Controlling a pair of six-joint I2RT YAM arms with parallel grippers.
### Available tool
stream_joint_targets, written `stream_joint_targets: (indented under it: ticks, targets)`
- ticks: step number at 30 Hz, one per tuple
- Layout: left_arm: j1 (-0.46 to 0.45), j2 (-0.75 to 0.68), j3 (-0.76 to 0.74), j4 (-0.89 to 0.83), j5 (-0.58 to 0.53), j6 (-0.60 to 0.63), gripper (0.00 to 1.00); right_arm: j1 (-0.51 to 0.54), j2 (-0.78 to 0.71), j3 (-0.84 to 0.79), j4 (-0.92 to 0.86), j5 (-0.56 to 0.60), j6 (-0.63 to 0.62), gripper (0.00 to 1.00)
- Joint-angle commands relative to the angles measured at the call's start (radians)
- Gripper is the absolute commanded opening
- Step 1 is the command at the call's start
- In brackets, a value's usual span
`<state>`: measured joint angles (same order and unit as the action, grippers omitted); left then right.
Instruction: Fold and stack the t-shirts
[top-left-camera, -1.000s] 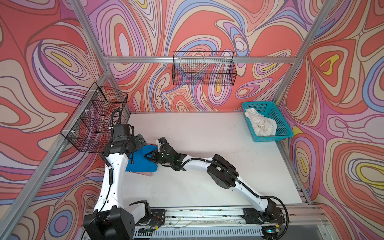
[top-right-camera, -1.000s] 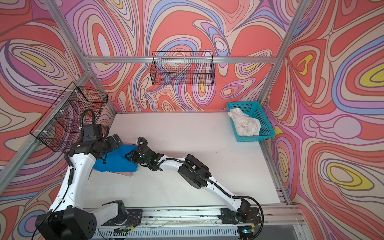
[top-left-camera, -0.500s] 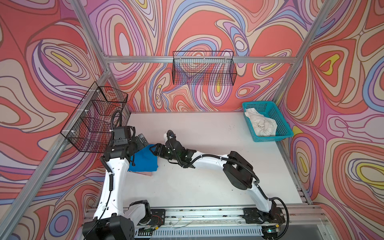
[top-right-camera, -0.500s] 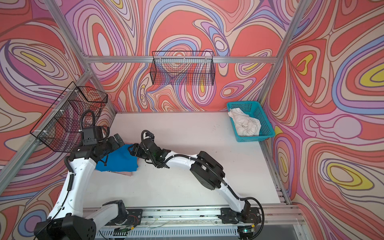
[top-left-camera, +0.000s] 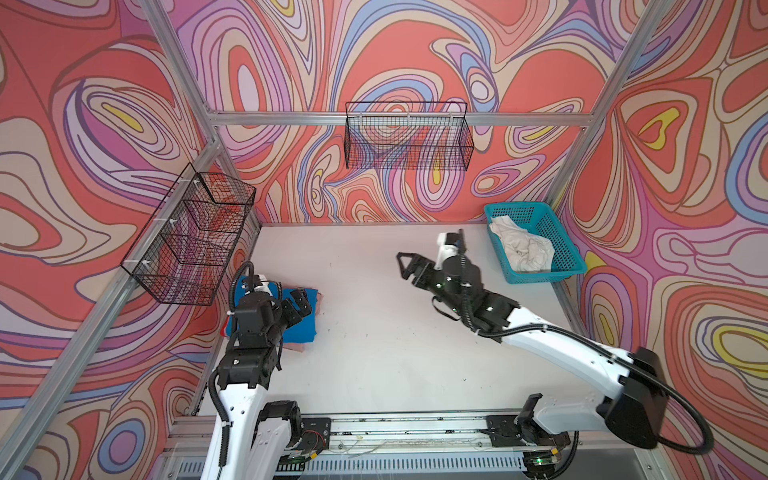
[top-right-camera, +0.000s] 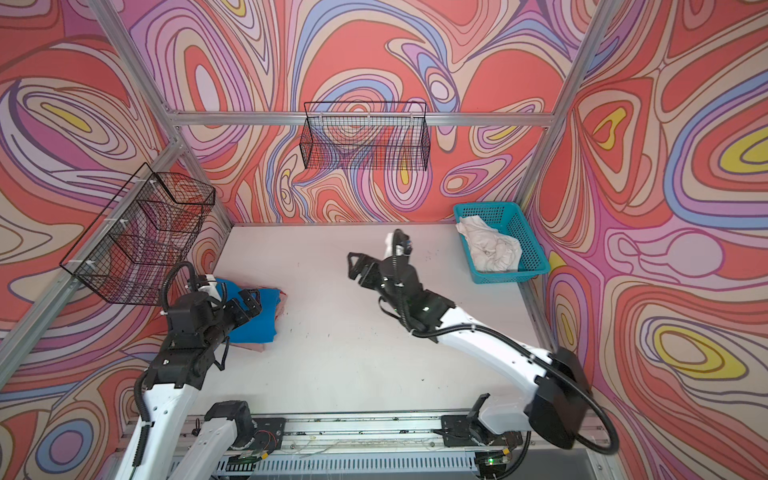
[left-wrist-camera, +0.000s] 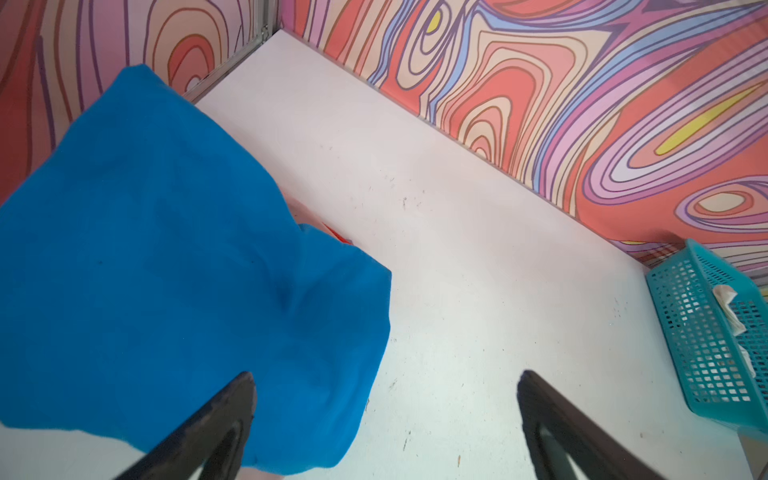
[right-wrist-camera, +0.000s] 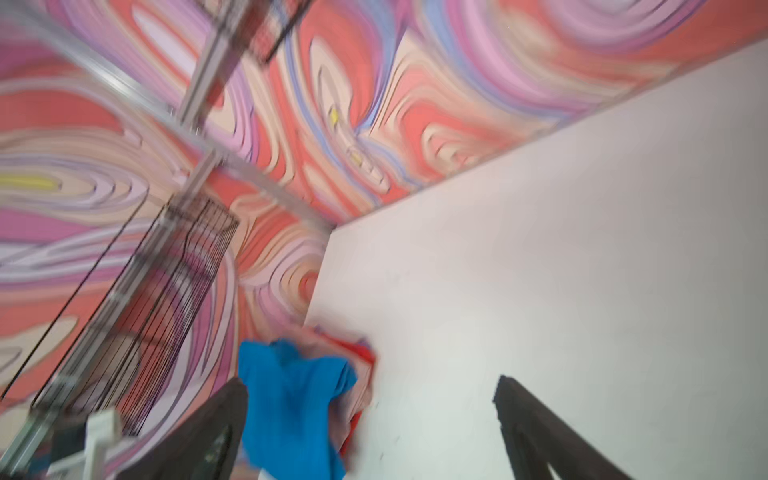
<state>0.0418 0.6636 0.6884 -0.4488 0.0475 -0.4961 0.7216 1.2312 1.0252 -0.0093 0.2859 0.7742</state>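
Observation:
A folded blue t-shirt (top-left-camera: 300, 329) (top-right-camera: 257, 320) lies at the table's left side on top of a pink t-shirt (top-left-camera: 311, 291) (top-right-camera: 274, 297), of which only edges show. My left gripper (top-left-camera: 302, 303) (left-wrist-camera: 384, 382) hangs open just over the blue shirt's (left-wrist-camera: 166, 270) right edge, holding nothing. My right gripper (top-left-camera: 404, 266) (top-right-camera: 353, 266) is open and empty above mid-table, well away from the stack. Its blurred wrist view shows the blue shirt (right-wrist-camera: 295, 399) ahead. An off-white t-shirt (top-left-camera: 521, 249) (top-right-camera: 488, 247) lies crumpled in the teal basket (top-left-camera: 540, 276).
The teal basket (top-right-camera: 511, 277) (left-wrist-camera: 706, 353) stands at the back right corner. Black wire baskets hang on the back wall (top-left-camera: 407, 141) and the left wall (top-left-camera: 191, 241). A rail with both arm bases (top-left-camera: 395, 424) runs along the front edge.
My right gripper opened, let go of the blue shirt and swung away to the right, up over mid-table. The left gripper shifted a little and turned, and the blue shirt settled flat on the pink one.

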Motion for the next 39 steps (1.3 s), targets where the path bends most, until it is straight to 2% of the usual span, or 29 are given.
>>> stream_joint_targets:
  ticks: [1, 3, 4, 7, 9, 11, 13, 15, 17, 18, 22, 23, 25, 27, 28, 29, 30, 31, 33, 34, 35, 36, 37, 38, 39]
  targets:
    - [-0.013, 0.017, -0.047, 0.16, -0.022, 0.043, 1.0, -0.108, -0.129, -0.129, -0.099, 0.132, -0.256, 0.98]
    - [-0.025, 0.03, -0.083, 0.227, 0.006, 0.038, 1.0, -0.176, -0.166, -0.2, -0.064, 0.212, -0.418, 0.98]
    - [-0.04, 0.051, -0.086, 0.231, -0.022, 0.055, 1.0, -0.221, -0.163, -0.231, -0.046, 0.263, -0.485, 0.98]
    - [-0.072, 0.141, -0.092, 0.24, -0.195, 0.121, 1.0, -0.333, -0.106, -0.32, 0.094, 0.41, -0.582, 0.98]
    - [-0.071, 0.205, -0.103, 0.283, -0.262, 0.151, 1.0, -0.383, -0.05, -0.337, 0.173, 0.335, -0.589, 0.98]
    - [-0.07, 0.262, -0.111, 0.342, -0.344, 0.165, 1.0, -0.419, 0.04, -0.364, 0.31, 0.357, -0.616, 0.98]
    - [-0.07, 0.315, -0.14, 0.453, -0.398, 0.22, 1.0, -0.451, 0.138, -0.417, 0.494, 0.394, -0.692, 0.98]
    - [-0.069, 0.369, -0.217, 0.616, -0.438, 0.249, 1.0, -0.503, 0.205, -0.468, 0.624, 0.343, -0.659, 0.98]
    - [-0.069, 0.431, -0.268, 0.777, -0.457, 0.296, 1.0, -0.529, 0.266, -0.534, 0.797, 0.343, -0.693, 0.98]
    - [-0.069, 0.459, -0.286, 0.84, -0.467, 0.307, 1.0, -0.531, 0.298, -0.544, 0.821, 0.359, -0.71, 0.98]
    - [-0.071, 0.587, -0.361, 1.154, -0.443, 0.358, 1.0, -0.552, 0.439, -0.632, 1.148, 0.334, -0.749, 0.98]
    - [-0.071, 0.613, -0.369, 1.205, -0.45, 0.361, 1.0, -0.552, 0.43, -0.605, 1.064, 0.282, -0.745, 0.98]
    - [-0.074, 0.686, -0.358, 1.244, -0.427, 0.37, 1.0, -0.578, 0.447, -0.589, 1.055, 0.225, -0.742, 0.98]
    - [-0.1, 0.783, -0.369, 1.377, -0.441, 0.413, 1.0, -0.616, 0.452, -0.573, 1.02, 0.145, -0.721, 0.98]
    - [-0.109, 0.808, -0.354, 1.379, -0.425, 0.439, 1.0, -0.617, 0.452, -0.572, 1.011, 0.129, -0.721, 0.98]
    - [-0.11, 0.793, -0.327, 1.287, -0.4, 0.429, 1.0, -0.629, 0.453, -0.582, 1.023, 0.091, -0.72, 0.98]
    - [-0.102, 0.793, -0.313, 1.262, -0.383, 0.422, 1.0, -0.643, 0.458, -0.607, 1.052, 0.014, -0.723, 0.98]
    - [-0.093, 0.813, -0.329, 1.329, -0.374, 0.429, 1.0, -0.649, 0.495, -0.65, 1.193, 0.0, -0.742, 0.98]
    - [-0.095, 0.805, -0.309, 1.26, -0.336, 0.433, 1.0, -0.651, 0.471, -0.64, 1.119, 0.015, -0.715, 0.98]
    - [-0.095, 0.822, -0.298, 1.26, -0.314, 0.44, 1.0, -0.65, 0.487, -0.65, 1.187, 0.021, -0.728, 0.98]
    - [-0.099, 0.86, -0.314, 1.329, -0.319, 0.441, 1.0, -0.65, 0.475, -0.649, 1.163, 0.014, -0.724, 0.98]
    - [-0.113, 0.914, -0.362, 1.509, -0.337, 0.48, 1.0, -0.65, 0.475, -0.654, 1.168, 0.027, -0.724, 0.98]
    - [-0.139, 0.91, -0.339, 1.452, -0.356, 0.502, 1.0, -0.65, 0.482, -0.657, 1.195, 0.033, -0.726, 0.98]
    - [-0.131, 0.875, -0.309, 1.319, -0.342, 0.478, 1.0, -0.649, 0.473, -0.654, 1.171, 0.029, -0.723, 0.98]
    - [-0.112, 0.881, -0.317, 1.355, -0.329, 0.46, 1.0, -0.649, 0.477, -0.655, 1.173, 0.03, -0.724, 0.98]
